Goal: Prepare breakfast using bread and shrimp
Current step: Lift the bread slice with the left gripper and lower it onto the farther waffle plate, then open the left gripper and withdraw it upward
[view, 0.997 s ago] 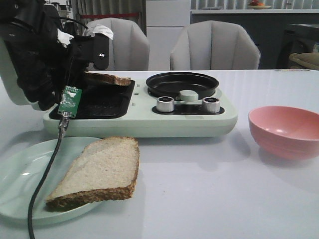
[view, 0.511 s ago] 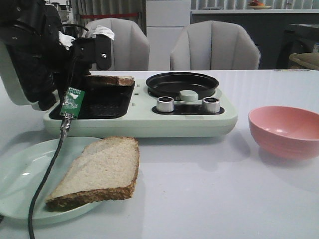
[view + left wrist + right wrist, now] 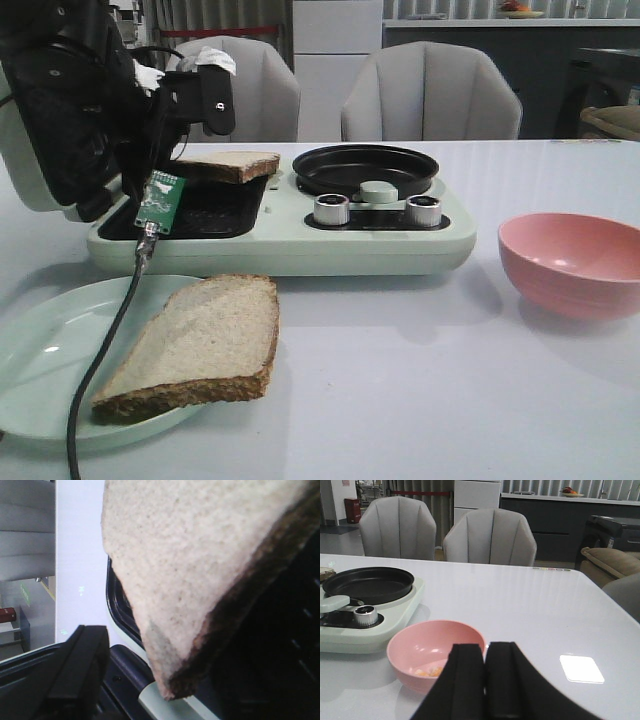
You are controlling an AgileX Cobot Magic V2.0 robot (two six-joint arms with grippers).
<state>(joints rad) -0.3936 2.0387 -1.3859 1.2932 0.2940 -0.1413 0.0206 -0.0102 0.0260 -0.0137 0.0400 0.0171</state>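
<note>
Item: bread slice (image 3: 232, 165), just released by my left gripper (image 3: 190, 150), resting on the grill plate (image 3: 200, 210). Below, nearer: second slice (image 3: 200, 345) on plate (image 3: 40, 350). Right gripper (image 3: 485, 680) clenched empty; shrimp (image 3: 431, 671) in the bowl (image 3: 405, 650) just beyond.

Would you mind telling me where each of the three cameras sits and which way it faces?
Front view: looks forward over the table; shows the left arm releasing a bread slice on the breakfast maker.
Left wrist view: on the left arm, close on that released slice.
Right wrist view: on the right arm; right gripper shut, facing the pink bowl.
Shared: front and right wrist views both show the bowl.
</note>
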